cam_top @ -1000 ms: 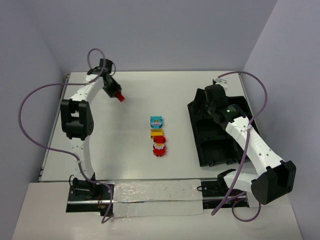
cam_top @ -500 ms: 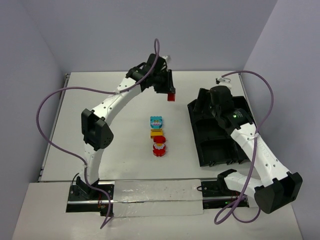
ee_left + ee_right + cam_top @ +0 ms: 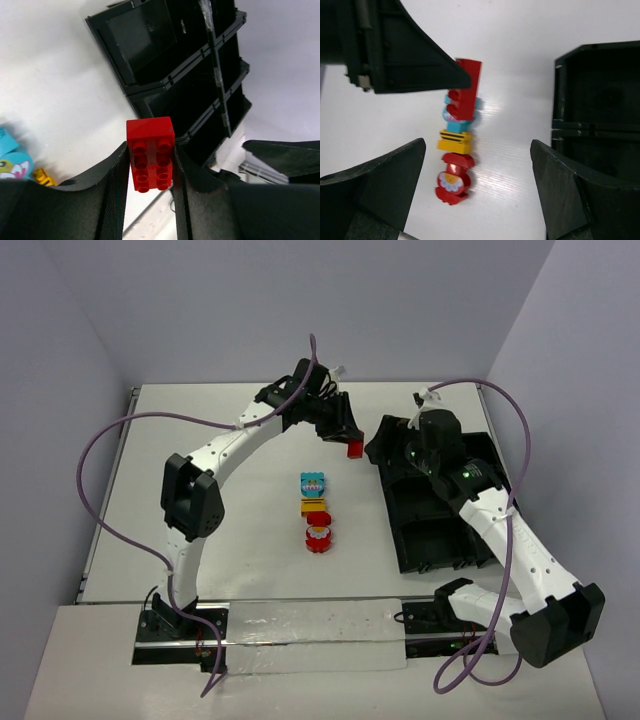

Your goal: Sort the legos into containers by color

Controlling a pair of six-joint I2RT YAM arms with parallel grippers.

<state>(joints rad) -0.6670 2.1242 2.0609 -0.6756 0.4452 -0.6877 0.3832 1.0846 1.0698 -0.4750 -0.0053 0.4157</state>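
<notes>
My left gripper (image 3: 350,440) is shut on a red brick (image 3: 354,449) and holds it above the table, just left of the black tray of bins (image 3: 440,530). In the left wrist view the red brick (image 3: 150,152) sits with its studs facing the camera between the fingers (image 3: 115,190), with the tray (image 3: 175,75) beyond it. A cyan brick (image 3: 314,483), a yellow brick (image 3: 314,505) and a red brick with a white flower mark (image 3: 318,536) lie in a row at the table's middle. My right gripper (image 3: 477,190) is open and empty over the table, between that row and the tray (image 3: 600,100).
The bins that show look empty. In the right wrist view the left gripper's finger (image 3: 410,50) and its held red brick (image 3: 467,85) partly cover the cyan brick (image 3: 462,114); the yellow brick (image 3: 454,140) and flower brick (image 3: 454,180) lie below.
</notes>
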